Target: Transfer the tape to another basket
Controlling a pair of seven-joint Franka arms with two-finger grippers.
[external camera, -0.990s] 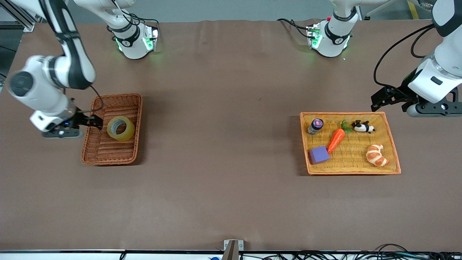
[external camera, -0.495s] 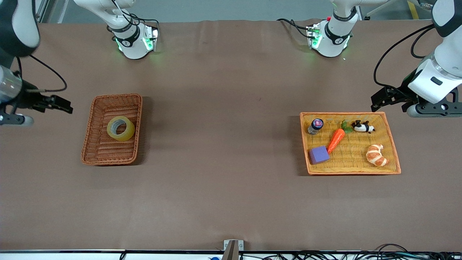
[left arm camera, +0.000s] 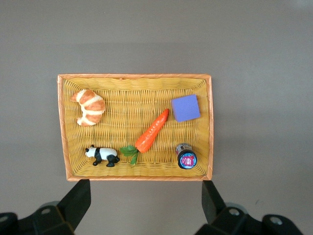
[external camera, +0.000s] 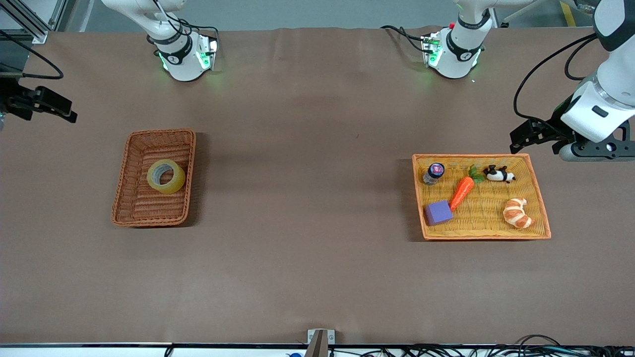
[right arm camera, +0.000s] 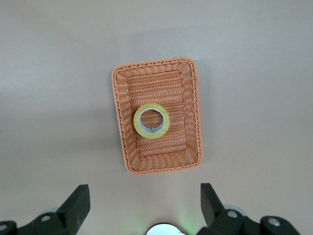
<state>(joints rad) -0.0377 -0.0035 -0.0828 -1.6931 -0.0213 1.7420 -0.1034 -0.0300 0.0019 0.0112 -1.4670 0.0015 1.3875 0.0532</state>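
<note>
Tape (external camera: 166,176) lies flat in the basket (external camera: 130,171); both grippers, right (external camera: 47,105) and left (external camera: 533,135), wait jaws released at desk edges: simply stay clear.

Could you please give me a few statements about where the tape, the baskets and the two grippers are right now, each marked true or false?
1. The tape lies in the basket. True.
2. The right gripper is shut on the tape. False: it is open, up in the air over bare table at the right arm's end, apart from the basket.
3. The yellow tray holds a croissant, a carrot, a toy panda, a purple block and a small jar. True.
4. The left gripper holds the carrot. False: it is open and empty, waiting beside the tray.
5. The tape stands on edge. False: it lies flat, hole upward.
</note>
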